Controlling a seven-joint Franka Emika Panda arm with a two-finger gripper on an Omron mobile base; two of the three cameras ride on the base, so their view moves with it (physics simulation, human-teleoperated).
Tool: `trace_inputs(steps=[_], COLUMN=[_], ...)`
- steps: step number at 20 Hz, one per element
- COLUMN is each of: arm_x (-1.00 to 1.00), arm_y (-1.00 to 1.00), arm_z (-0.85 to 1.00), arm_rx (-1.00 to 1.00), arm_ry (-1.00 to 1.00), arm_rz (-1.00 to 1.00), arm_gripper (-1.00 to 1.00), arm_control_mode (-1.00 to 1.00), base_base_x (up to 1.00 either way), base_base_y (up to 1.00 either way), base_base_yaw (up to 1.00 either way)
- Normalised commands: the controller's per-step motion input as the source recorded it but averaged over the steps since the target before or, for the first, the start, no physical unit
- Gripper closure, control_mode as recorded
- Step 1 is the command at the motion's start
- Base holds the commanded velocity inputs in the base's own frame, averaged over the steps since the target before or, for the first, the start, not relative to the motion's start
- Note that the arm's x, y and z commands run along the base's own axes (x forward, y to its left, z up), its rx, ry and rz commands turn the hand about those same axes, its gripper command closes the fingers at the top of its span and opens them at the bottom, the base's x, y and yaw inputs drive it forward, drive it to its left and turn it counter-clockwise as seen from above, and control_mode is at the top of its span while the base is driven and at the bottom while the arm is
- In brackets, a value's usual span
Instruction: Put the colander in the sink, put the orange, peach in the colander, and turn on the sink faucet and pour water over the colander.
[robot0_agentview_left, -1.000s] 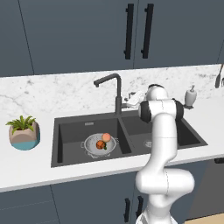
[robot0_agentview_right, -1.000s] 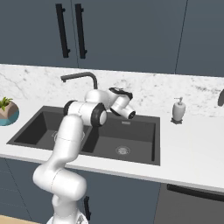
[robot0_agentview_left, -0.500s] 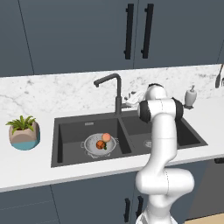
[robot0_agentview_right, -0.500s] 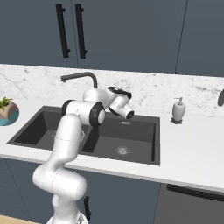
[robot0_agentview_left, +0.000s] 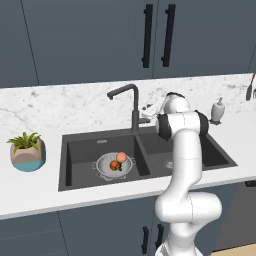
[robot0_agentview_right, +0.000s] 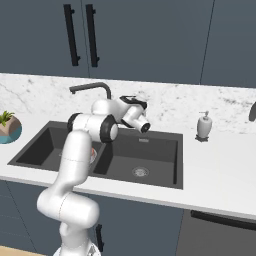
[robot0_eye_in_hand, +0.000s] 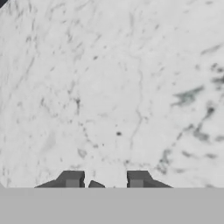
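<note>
The colander (robot0_agentview_left: 113, 165) sits in the left basin of the dark sink (robot0_agentview_left: 200, 150), holding the orange (robot0_agentview_left: 115, 165) and the peach (robot0_agentview_left: 121, 156). The sink faucet (robot0_agentview_left: 131, 102) rises behind the divider, its spout reaching left with no water showing. My gripper (robot0_agentview_left: 146, 111) hovers just right of the faucet's stem, near its side lever, pointing at the marble back wall. In the hand view the fingertips (robot0_eye_in_hand: 72, 178) stand fairly close together with a small dark piece between them. In the right base view, my gripper (robot0_agentview_right: 129, 99) is beside the faucet (robot0_agentview_right: 92, 89).
A white soap dispenser (robot0_agentview_left: 217, 111) stands on the counter right of the sink. A potted plant (robot0_agentview_left: 27, 150) sits on the counter at the left. Dark cabinets hang above the marble backsplash. The right basin (robot0_agentview_right: 140, 160) lies below my hand.
My gripper's fingers have drawn much closer together beside the faucet. The arm has hardly moved. The colander and fruit stay put.
</note>
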Motion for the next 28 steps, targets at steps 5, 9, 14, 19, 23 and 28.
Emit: trace_inputs(steps=[5,9,14,19,23,28], arm_x=[0.04,0.03,0.08,0.07,0.01,0.0], arm_y=[-0.1,-0.33,-0.39,-0.54,-0.66,-0.7], arm_z=[-0.08,-0.24,-0.28,-0.28,-0.36,-0.42], arm_rx=[-0.04,-0.05,-0.05,-0.03,0.0,0.0], arm_ry=[0.01,0.04,0.05,0.1,0.07,0.06], arm_rz=[-0.09,-0.12,-0.14,-0.11,-0.08,-0.05], arm_gripper=[1.0,1.0,1.0,1.0,1.0,1.0], arm_control_mode=[-1.0,-1.0,-1.0,-1.0,-1.0,-1.0], base_base_x=[0.0,0.0,0.0,0.0,0.0,0.0], base_base_y=[0.0,0.0,0.0,0.0,0.0,0.0], base_base_yaw=[0.0,0.0,0.0,0.0,0.0,0.0])
